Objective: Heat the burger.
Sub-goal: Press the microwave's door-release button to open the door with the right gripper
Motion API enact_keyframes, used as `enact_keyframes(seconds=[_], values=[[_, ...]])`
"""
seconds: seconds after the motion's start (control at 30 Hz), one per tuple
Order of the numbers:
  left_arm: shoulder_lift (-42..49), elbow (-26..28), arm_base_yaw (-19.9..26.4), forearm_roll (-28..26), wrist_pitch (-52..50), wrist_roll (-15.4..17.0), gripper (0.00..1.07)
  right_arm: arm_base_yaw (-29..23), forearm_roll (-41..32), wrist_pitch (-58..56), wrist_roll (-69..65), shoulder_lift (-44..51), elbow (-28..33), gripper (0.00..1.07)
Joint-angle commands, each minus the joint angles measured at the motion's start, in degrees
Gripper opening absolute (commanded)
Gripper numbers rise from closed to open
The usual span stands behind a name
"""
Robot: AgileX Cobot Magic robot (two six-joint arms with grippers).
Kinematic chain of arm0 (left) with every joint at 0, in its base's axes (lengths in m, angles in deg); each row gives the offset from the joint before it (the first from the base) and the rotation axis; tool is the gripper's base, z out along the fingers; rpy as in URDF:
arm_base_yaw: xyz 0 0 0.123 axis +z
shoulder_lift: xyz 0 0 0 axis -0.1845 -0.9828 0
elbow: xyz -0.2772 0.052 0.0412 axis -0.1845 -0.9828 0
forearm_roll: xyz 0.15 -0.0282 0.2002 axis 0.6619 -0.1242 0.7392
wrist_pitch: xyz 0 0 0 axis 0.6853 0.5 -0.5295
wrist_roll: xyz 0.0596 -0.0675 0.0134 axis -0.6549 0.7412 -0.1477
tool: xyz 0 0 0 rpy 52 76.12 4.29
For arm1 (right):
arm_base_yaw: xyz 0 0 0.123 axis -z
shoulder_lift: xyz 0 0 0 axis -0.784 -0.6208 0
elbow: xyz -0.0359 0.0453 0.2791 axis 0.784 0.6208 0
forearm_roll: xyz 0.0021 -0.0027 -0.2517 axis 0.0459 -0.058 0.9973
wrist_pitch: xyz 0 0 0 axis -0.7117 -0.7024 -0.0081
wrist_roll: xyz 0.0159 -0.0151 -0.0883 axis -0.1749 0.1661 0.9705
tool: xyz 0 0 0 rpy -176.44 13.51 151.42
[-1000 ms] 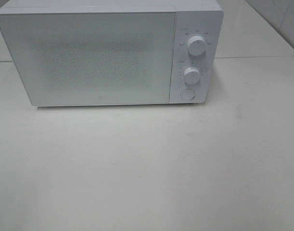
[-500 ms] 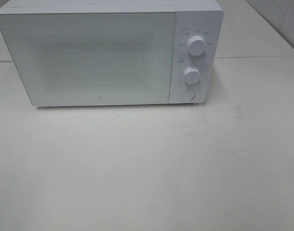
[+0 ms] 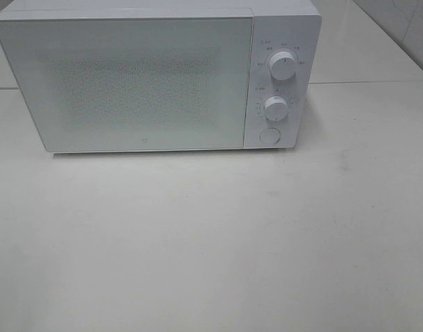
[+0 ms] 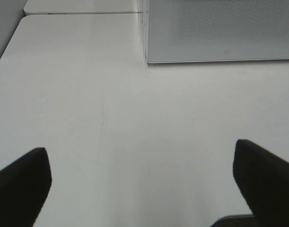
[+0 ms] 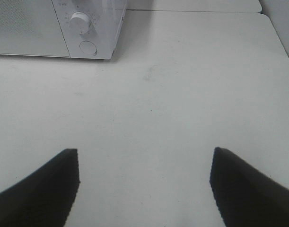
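Observation:
The burger is out of view in every frame. A white microwave [image 3: 128, 83] stands at the back of the table with its frosted door shut, and nothing shows through the door. Two round knobs [image 3: 285, 66] [image 3: 275, 107] and a round button [image 3: 269, 135] sit on its right panel. Neither arm shows in the high view. My left gripper [image 4: 139, 156] hovers open over bare table, short of the microwave's [image 4: 220, 28] front left corner. My right gripper [image 5: 144, 153] is open too, with nothing between its fingers, back from the microwave's [image 5: 64, 28] knob side.
The white table [image 3: 211, 242] spreads in front of the microwave. A seam [image 3: 363, 82] joins it to another table behind. A tiled wall [image 3: 412, 28] rises at the back right. The table's left edge [image 4: 7, 47] shows in the left wrist view.

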Motion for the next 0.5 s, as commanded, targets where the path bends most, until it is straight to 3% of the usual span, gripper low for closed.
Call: enact_keyframes(seconds=[0.03,0.5], values=[[0.40,0.00,0.17,-0.23,-0.69,0.23,0.99,0.52,-0.06,0.57,0.11,1.49,0.11,0.74],[0.40,0.00,0.17,-0.23,-0.69,0.23,0.99,0.52,-0.06,1.38,0.11,1.43,-0.46,0.74]])
